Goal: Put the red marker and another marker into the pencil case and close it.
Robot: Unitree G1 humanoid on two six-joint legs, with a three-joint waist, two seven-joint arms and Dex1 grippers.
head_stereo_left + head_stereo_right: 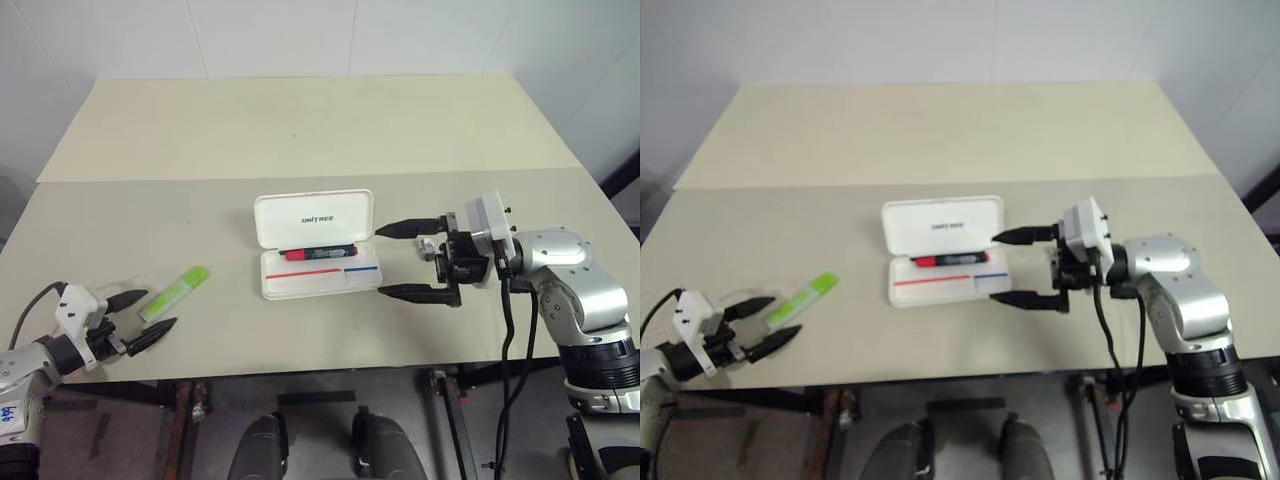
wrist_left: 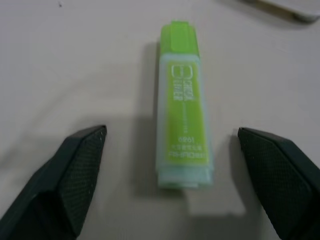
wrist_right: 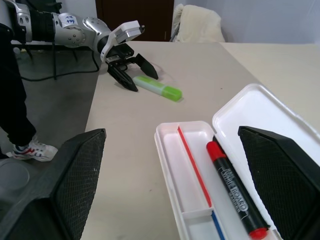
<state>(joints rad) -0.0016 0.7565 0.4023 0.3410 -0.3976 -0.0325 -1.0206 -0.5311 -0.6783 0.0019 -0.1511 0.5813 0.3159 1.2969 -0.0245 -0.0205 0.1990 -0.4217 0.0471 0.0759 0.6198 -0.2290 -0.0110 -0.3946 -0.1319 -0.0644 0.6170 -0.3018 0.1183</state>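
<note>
Lying in the open pencil case point(image 1: 318, 262), the red marker point(image 1: 318, 252) is in place while the green marker point(image 1: 174, 293) waits on the table point(image 1: 300, 130).

Left gripper point(image 1: 139, 318) sits low at the table's near left edge, its fingers spread wide with the green marker's near end between their tips; it seems not to touch either finger, though that is hard to judge. Right gripper point(image 1: 400, 260) hovers just beside the case's right end, fingers released and wide apart, pointing toward the case with nothing between them. The lid stands raised behind the tray.
</note>
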